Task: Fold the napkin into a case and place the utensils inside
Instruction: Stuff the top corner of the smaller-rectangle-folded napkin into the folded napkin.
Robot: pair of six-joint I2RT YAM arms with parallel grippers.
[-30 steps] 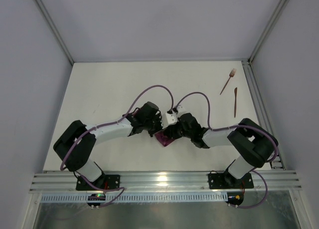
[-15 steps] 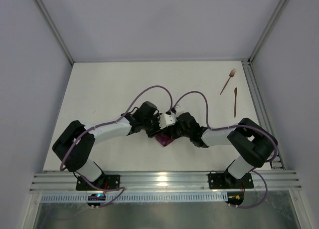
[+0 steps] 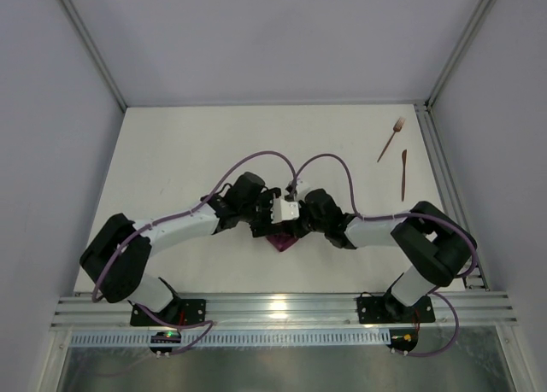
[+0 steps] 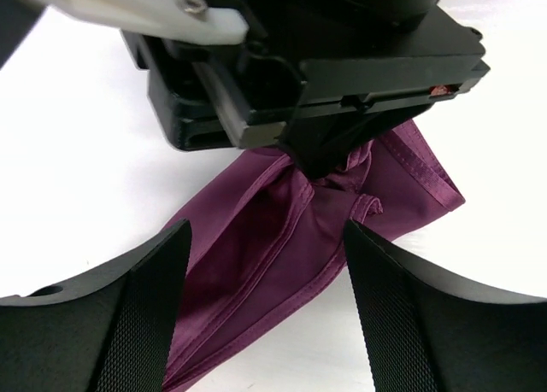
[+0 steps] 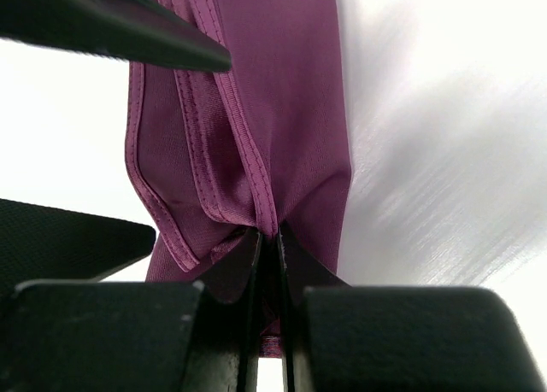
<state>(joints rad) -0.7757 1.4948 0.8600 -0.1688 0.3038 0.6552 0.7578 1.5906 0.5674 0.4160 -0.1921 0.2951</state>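
While our right claw (image 5: 267,238) clamps the soft, hemmed plum napkin (image 5: 273,84), our left claw (image 4: 265,242) gapes astride it from 10 o'clock

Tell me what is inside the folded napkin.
Only its own hemmed layers show inside the napkin; the fork and knife lie apart on the table. The right pincer, shut on it, hides the pinched end.
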